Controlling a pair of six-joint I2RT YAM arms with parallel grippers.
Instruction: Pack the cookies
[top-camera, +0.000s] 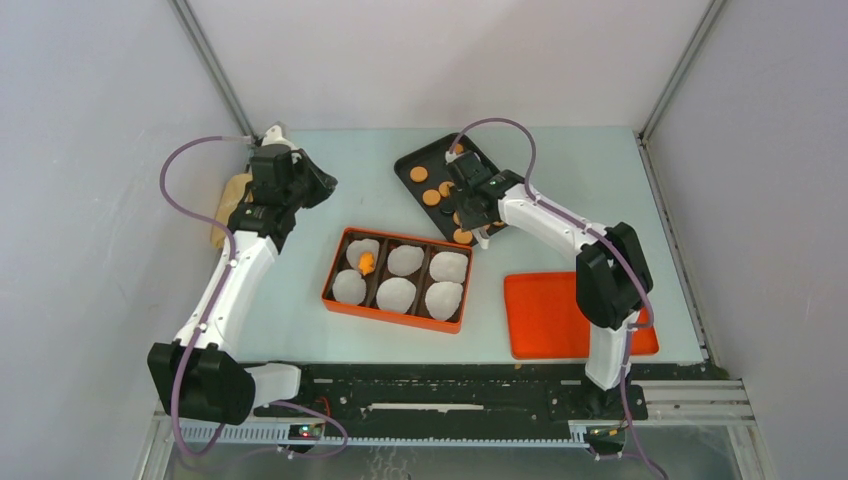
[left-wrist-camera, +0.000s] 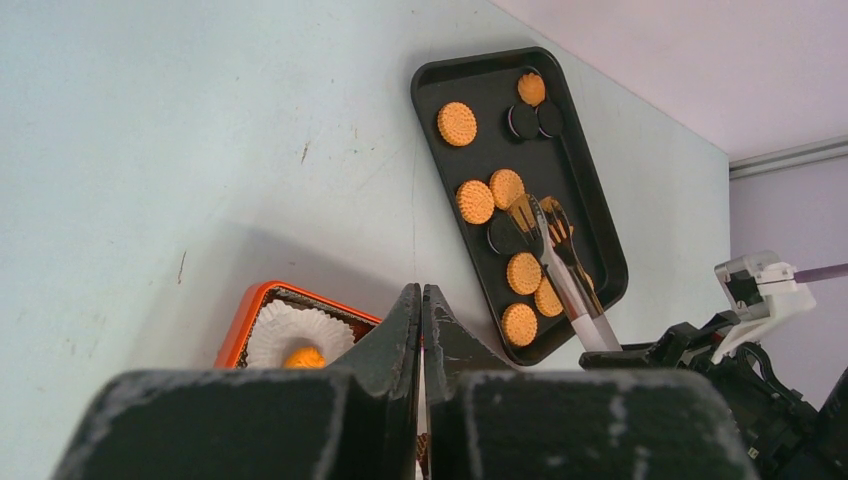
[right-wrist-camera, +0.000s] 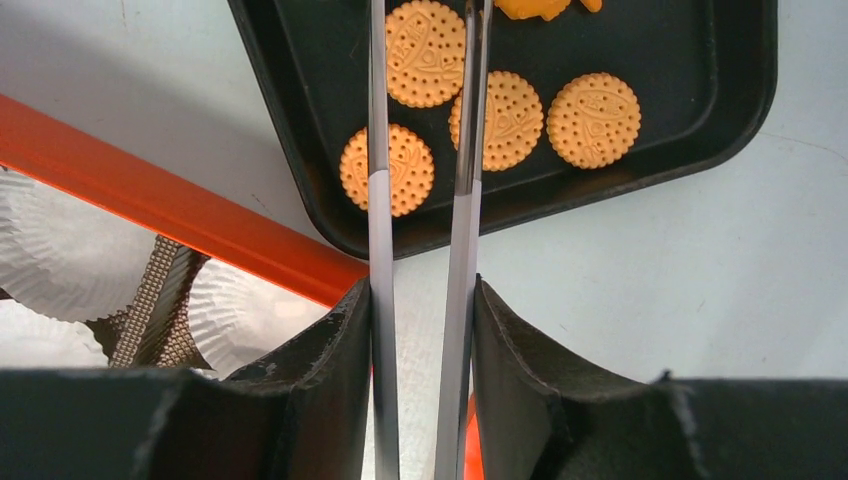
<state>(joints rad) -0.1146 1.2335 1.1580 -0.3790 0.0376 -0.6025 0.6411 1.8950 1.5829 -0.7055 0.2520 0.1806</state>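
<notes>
Several round orange-brown cookies (right-wrist-camera: 593, 118) lie on a black tray (top-camera: 415, 160), with two dark round ones (left-wrist-camera: 522, 122) near its far end. My right gripper (right-wrist-camera: 420, 290) holds metal tongs (right-wrist-camera: 380, 230). The tongs' two arms stand a little apart and reach over the tray (right-wrist-camera: 680, 60). Their tips are by an orange fish-shaped cookie (left-wrist-camera: 560, 232). One orange cookie (top-camera: 366, 263) sits in a white liner in the orange box (top-camera: 395, 312). My left gripper (top-camera: 318, 185) is shut and empty, above the table left of the tray (left-wrist-camera: 480, 80).
The orange box holds six white paper liners in two rows. An orange lid (top-camera: 550, 320) lies flat at the right near the right arm's base. A tan object (top-camera: 232, 200) lies at the table's left edge behind the left arm.
</notes>
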